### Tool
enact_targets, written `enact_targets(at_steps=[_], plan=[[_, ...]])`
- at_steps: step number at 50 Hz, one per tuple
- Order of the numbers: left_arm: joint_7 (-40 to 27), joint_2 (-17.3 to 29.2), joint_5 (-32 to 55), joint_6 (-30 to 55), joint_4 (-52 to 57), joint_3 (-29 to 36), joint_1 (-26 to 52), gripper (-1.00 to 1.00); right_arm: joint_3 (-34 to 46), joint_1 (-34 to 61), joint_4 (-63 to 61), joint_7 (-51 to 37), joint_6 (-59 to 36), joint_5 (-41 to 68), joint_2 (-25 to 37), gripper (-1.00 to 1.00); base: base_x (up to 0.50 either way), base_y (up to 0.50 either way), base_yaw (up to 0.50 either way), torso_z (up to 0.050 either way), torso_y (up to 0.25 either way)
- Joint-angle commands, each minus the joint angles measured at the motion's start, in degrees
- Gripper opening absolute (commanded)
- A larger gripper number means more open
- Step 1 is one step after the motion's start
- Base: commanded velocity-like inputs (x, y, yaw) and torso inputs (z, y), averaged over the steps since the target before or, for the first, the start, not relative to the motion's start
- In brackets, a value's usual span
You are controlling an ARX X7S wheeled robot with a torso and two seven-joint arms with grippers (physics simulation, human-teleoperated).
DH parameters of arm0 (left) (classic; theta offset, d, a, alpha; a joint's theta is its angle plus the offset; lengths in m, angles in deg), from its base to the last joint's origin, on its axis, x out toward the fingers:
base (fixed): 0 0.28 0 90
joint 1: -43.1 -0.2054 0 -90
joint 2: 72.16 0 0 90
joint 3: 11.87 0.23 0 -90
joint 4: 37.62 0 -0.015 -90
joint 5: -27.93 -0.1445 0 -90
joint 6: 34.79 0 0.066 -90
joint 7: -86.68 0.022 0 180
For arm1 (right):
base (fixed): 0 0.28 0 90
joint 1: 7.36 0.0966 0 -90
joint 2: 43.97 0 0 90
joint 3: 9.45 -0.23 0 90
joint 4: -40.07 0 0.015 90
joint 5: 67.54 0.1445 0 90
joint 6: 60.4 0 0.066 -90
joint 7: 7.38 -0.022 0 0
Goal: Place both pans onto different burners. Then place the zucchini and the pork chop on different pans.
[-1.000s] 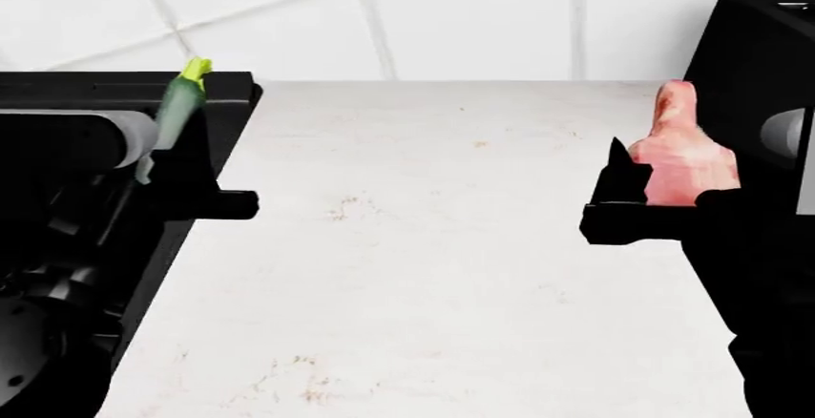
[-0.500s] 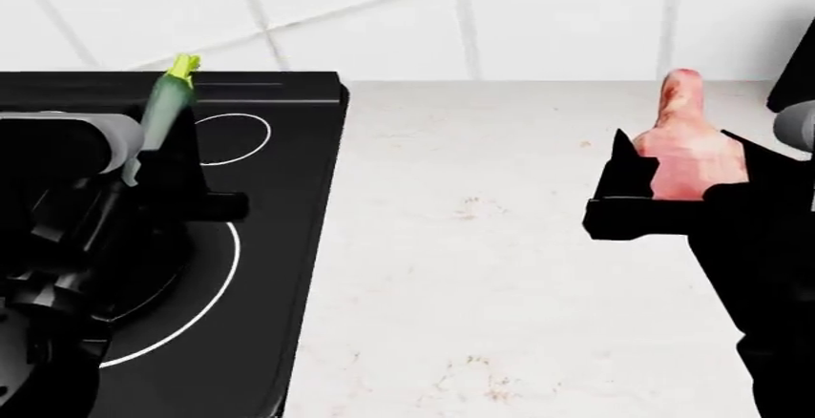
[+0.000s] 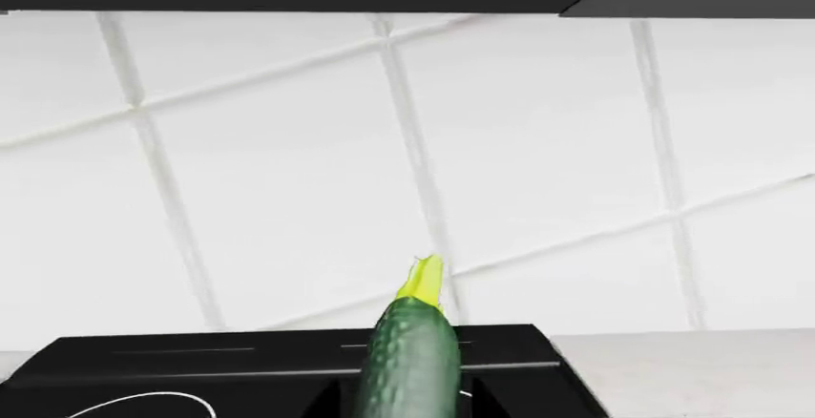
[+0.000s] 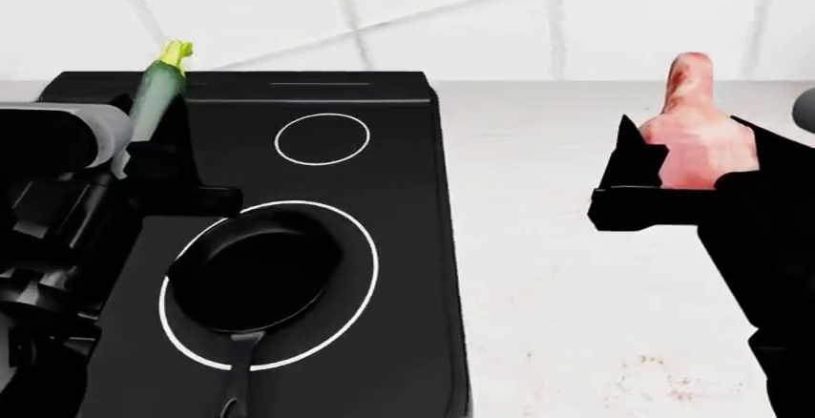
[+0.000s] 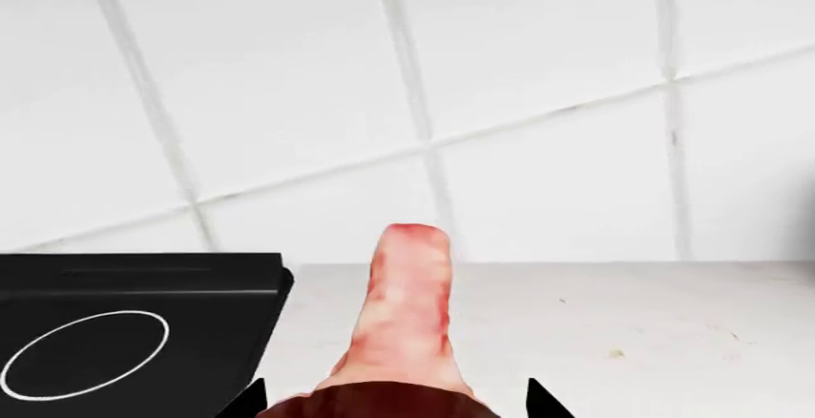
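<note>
The head view has swung sideways over the last second. A second ago it showed mostly bare white desk between the two arms; now the black glass cooktop (image 4: 395,246) fills the left half of the picture. One black pan (image 4: 259,270) has come into sight, sitting inside a large white ring, the burner (image 4: 363,289), with its thin handle pointing toward the robot. A smaller white ring (image 4: 323,138) lies beyond it, empty. Only this one pan can be seen; where the second pan is cannot be told from these pictures.

This suggests at least one pan is placed and the robot is bringing the food over.

The left claw (image 4: 159,141) is closed on the zucchini (image 4: 158,94), which stands nearly upright in it, pale yellow-green tip uppermost. In the left wrist view the zucchini (image 3: 410,361) rises from the lower edge with the tiled wall behind. It is held above the cooktop's far left part, near the pan but not over its middle.

The right claw (image 4: 675,184) is closed on the pork chop (image 4: 694,136), narrow end pointing up and away. It hangs over the white desk (image 4: 548,275), well to the right of the cooktop. The right wrist view shows the pork chop (image 5: 407,313) between two dark fingertips (image 5: 545,401), though the grip itself is mostly hidden below the frame, so how firmly it is held is uncertain.
</note>
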Motion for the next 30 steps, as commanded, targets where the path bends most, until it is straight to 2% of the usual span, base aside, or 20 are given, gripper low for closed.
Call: enact_targets(at_steps=[1, 30], plan=[[5.49, 0.33, 0.15, 0.15, 0.14, -0.65, 0.45, -1.0, -0.34, 0.82, -0.16, 0.32, -0.73, -0.22, 0.13, -1.0, 0.0, 0.5, 0.0, 0.0, 0.0], [5.65, 1.09, -0.34, -0.42, -0.26, -0.85, -0.78, -1.0, 0.45, 2.03, -0.55, -0.17, -1.06, 0.25, -0.19, -1.0, 0.0, 0.5, 0.0, 0.0, 0.001]])
